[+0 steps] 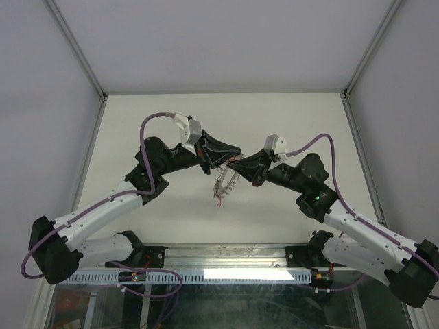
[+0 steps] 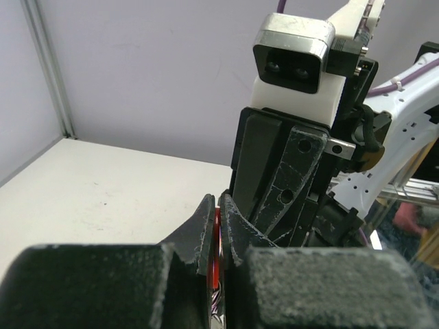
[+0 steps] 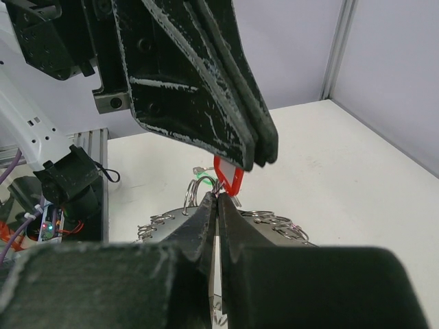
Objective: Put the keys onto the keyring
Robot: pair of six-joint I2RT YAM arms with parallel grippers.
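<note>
The keyring (image 1: 225, 184) is a grey metal disc edged with many small rings; it hangs above the table between both arms. My right gripper (image 3: 218, 200) is shut on the keyring's top edge (image 3: 274, 226). My left gripper (image 2: 219, 205) is shut on the red key (image 2: 217, 240). In the right wrist view its fingers (image 3: 206, 96) hold the red key head (image 3: 230, 177) right above my right fingertips, touching a split ring there. A green key head (image 3: 204, 179) shows just behind that ring; what it hangs from I cannot tell. In the top view both grippers, left (image 1: 232, 156) and right (image 1: 234, 166), meet tip to tip.
The white table (image 1: 164, 116) has grey walls on three sides and a metal rail (image 1: 219, 274) at the near edge. A small red piece (image 1: 218, 203) dangles at the keyring's lower end. The right arm's camera housing (image 2: 291, 58) shows at the top of the left wrist view.
</note>
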